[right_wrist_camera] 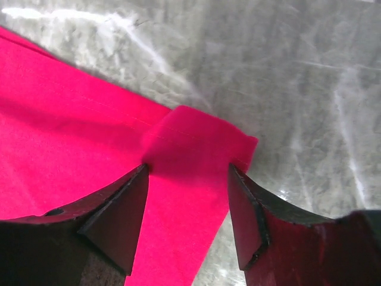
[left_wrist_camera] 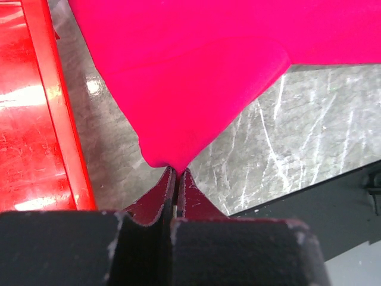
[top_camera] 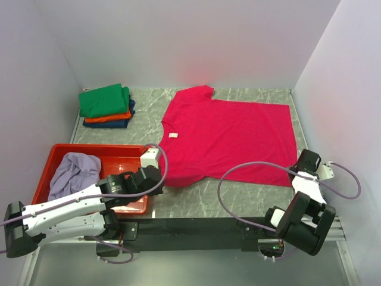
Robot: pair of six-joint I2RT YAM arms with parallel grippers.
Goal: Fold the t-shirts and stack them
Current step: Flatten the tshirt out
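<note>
Gripping the near sleeve tip of the crimson-pink t-shirt [top_camera: 232, 134], the left hand [left_wrist_camera: 177, 173] is closed. The right hand [right_wrist_camera: 188, 168] stands open, jaws astride the folded hem corner. The shirt lies flat on the bench [top_camera: 238, 199]. The lavender t-shirt [top_camera: 74, 173] sits in the red tray [top_camera: 89, 150]. The green, orange and dark-blue folded stack [top_camera: 107, 106] lies far left.

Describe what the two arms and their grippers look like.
Both arms share one build. The left arm has white links between black joints, and so does the right arm. A pale purple cable loops off each. The left gripper and right gripper have dark, wedge-shaped fingers with scuffed edges.
</note>
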